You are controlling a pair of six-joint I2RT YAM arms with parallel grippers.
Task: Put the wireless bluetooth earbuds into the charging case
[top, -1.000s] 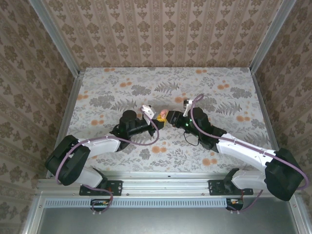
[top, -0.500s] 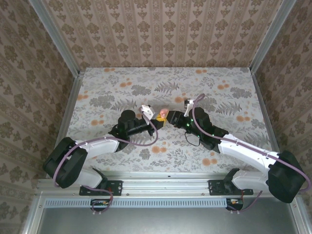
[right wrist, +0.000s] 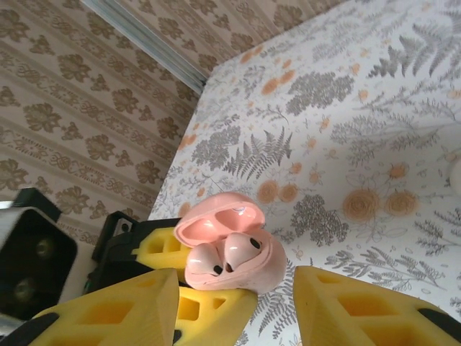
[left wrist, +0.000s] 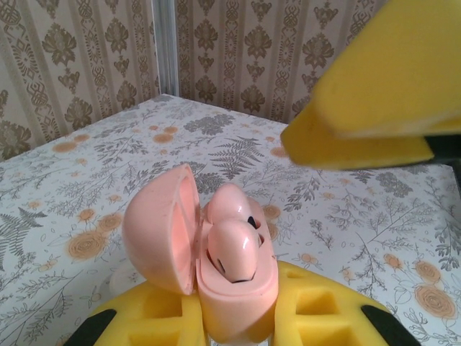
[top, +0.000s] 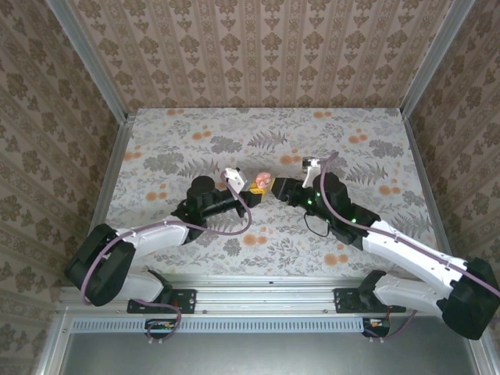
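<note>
From the top external view: found the left gripper [top: 251,188] clamped shut on the charging case [top: 263,181], over the middle of the table [top: 195,133]. Found the right gripper [top: 283,187] just beside it on the right, jaws parted, holding nothing. Judged the right arm the free one for the coming move, with the case straight ahead of its fingertips, toward the left.

From the left wrist: saw the case [left wrist: 238,299] standing upright between the yellow fingers [left wrist: 144,321], its lid [left wrist: 160,229] swung open to the left. Saw the earbuds [left wrist: 232,249] seated one behind the other in the wells, their long axes running down into the case. Noted one finger of the right gripper [left wrist: 374,101] above and to the right, apart from the case.

From the right wrist: looked along spread fingers [right wrist: 353,310] flanking the case [right wrist: 248,270], with a gap showing on the right side.

Against a second earlier, from above: had stood hard against the case with narrower jaws, and since drew back to the right and widened. Saw no change in the left grip or the case.
</note>
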